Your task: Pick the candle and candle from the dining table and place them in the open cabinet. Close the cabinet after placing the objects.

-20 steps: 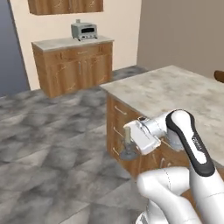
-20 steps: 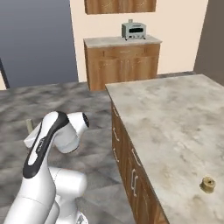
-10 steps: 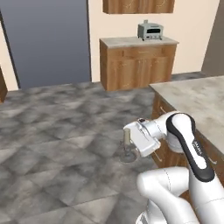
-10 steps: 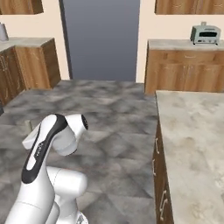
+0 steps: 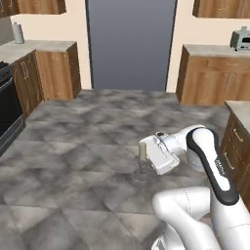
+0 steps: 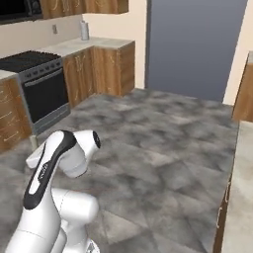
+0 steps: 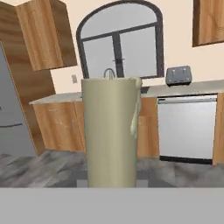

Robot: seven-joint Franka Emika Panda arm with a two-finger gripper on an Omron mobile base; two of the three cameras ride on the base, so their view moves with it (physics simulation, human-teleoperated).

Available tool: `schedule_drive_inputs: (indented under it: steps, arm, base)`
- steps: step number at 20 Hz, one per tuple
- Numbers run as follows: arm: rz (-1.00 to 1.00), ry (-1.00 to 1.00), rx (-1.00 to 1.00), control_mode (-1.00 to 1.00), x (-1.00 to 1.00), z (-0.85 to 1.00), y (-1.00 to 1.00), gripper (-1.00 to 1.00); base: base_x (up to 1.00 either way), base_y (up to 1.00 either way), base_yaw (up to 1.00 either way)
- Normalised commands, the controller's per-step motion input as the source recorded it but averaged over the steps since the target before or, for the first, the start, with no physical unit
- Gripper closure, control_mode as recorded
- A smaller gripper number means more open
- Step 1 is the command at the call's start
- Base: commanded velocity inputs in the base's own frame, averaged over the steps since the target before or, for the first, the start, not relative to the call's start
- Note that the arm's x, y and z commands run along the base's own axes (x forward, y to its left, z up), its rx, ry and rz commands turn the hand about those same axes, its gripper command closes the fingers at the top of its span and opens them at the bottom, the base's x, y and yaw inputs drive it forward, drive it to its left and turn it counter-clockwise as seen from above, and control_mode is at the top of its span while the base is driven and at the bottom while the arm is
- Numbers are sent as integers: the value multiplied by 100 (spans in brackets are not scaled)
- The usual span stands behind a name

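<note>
Jaws clamped on slim grey-beige taper candle (image 5: 142,151) with round dark dish base, held upright over grey stone floor (image 5: 73,146); beige-grey marbled bench (image 6: 241,197) at right, well apart.

The gripper's (image 5: 142,161) fingertips aren't showing, the white hand is blocking them in the left base view, so the actual contact with the candle (image 5: 142,150) is hiding. In the hand view the candle's (image 7: 111,131) bottom is getting cut off, so its dish base isn't visible there; in the left base view the base is visible under the candle. The dining table (image 5: 240,110) is running off the right edge, just a corner showing, and it's being clipped the same way in the right base view.
</note>
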Motion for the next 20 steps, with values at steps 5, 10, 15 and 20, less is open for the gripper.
schedule_drive_inputs:
  steps: [5,10,15,20]
  arm:
    - [0,0,0,100,0,0,0,100]
    - [0,0,0,100,0,0,0,100]
    - [0,0,0,100,0,0,0,100]
    - [0,0,0,100,0,0,0,100]
  base:
    - [-3,7,100]
    - [0,10,93]
    - [11,15,72]
    - [15,17,59]
